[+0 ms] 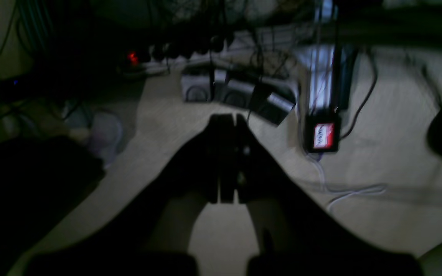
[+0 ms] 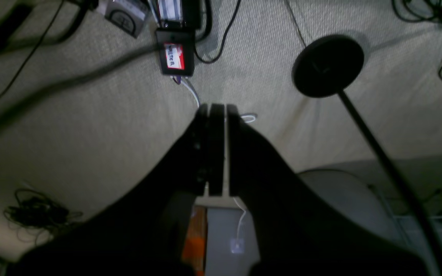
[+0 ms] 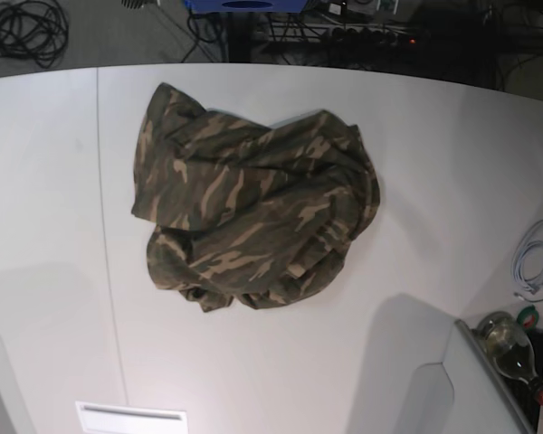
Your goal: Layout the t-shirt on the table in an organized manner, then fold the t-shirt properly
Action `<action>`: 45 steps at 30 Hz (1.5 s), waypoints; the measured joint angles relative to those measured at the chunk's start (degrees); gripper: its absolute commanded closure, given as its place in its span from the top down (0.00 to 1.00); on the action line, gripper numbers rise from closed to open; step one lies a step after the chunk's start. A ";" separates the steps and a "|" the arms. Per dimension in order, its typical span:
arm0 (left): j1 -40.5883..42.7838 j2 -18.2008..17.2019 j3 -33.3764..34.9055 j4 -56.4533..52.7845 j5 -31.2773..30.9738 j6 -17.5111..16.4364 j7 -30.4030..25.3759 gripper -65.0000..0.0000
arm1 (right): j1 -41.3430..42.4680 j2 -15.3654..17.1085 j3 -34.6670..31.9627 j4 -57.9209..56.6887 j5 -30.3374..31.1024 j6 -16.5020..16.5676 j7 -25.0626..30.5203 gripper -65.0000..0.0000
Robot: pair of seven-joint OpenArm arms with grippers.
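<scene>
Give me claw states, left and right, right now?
Left claw: closed, holding nothing.
Right claw: closed, holding nothing.

Wrist views dim, blurred; base view bright, sharp.

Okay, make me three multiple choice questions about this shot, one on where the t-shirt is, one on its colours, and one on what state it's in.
1. Where is the t-shirt?
A. On the table, about mid-width, nearer the far edge
B. Hanging off the table's edge
C. On the floor

2. What print does it have?
A. Plain white
B. Green, brown and tan camouflage
C. Blue stripes

3. What state is it in?
A. Neatly folded
B. Spread flat
C. Crumpled in a heap

Answers: 1 A, the base view shows white tabletop all around it. 2 B, the camouflage blotches are plain to see. 3 C, it is bunched in creases with no clear sleeves or hem.
</scene>
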 measured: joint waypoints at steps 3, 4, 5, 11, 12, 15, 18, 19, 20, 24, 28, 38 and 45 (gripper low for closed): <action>9.62 -2.78 -0.28 12.61 -0.39 0.11 1.16 0.00 | -10.73 -0.31 3.39 14.10 0.11 0.00 -5.51 0.01; 12.00 -3.43 -0.39 16.63 -0.35 0.37 1.55 0.00 | -13.11 -0.37 4.68 18.40 -0.02 -0.15 -8.00 0.01; 14.34 -3.78 -0.39 20.94 -0.39 0.39 1.40 0.00 | -15.30 -0.31 5.68 23.67 0.07 -0.28 -9.77 0.01; 24.11 -3.72 -5.20 41.97 -5.14 -0.37 0.72 0.00 | -23.10 -0.66 6.05 50.12 0.07 -0.42 -9.40 0.01; 25.33 -4.37 -6.21 44.52 -6.62 0.00 1.25 0.00 | -24.63 -0.98 6.12 53.29 0.04 -0.42 -9.94 0.01; 26.71 -6.69 -7.76 53.13 -9.86 0.74 3.34 0.00 | -27.28 -1.25 6.10 60.78 0.37 -0.02 -15.15 0.01; 25.20 -7.48 -7.58 61.22 -11.78 0.00 12.15 0.00 | -25.86 -0.92 6.21 68.11 0.22 -0.33 -18.34 0.01; 24.63 -7.37 -7.50 64.22 -12.55 0.04 14.86 0.00 | -25.05 -0.92 6.21 70.82 0.00 -0.42 -18.95 0.01; 24.30 -7.30 -7.50 67.08 -13.07 -0.09 16.00 0.00 | -24.30 -0.94 6.19 73.16 0.17 -0.37 -19.23 0.01; 22.25 -7.30 -7.26 76.54 -13.70 0.17 23.54 0.00 | -20.33 -0.98 6.16 78.03 0.04 -0.28 -26.12 0.01; 14.62 -6.71 -7.02 78.47 -13.88 0.04 28.50 0.00 | -11.43 -1.07 6.19 79.73 0.26 0.00 -27.15 0.04; 8.87 -7.15 -7.52 78.25 -13.92 0.00 33.51 0.43 | 7.10 3.08 6.05 73.40 19.12 0.20 -34.16 0.80; 5.16 -6.78 -7.45 68.96 -13.86 0.02 33.31 0.48 | 12.83 6.01 5.51 62.47 32.94 -0.35 -34.80 0.72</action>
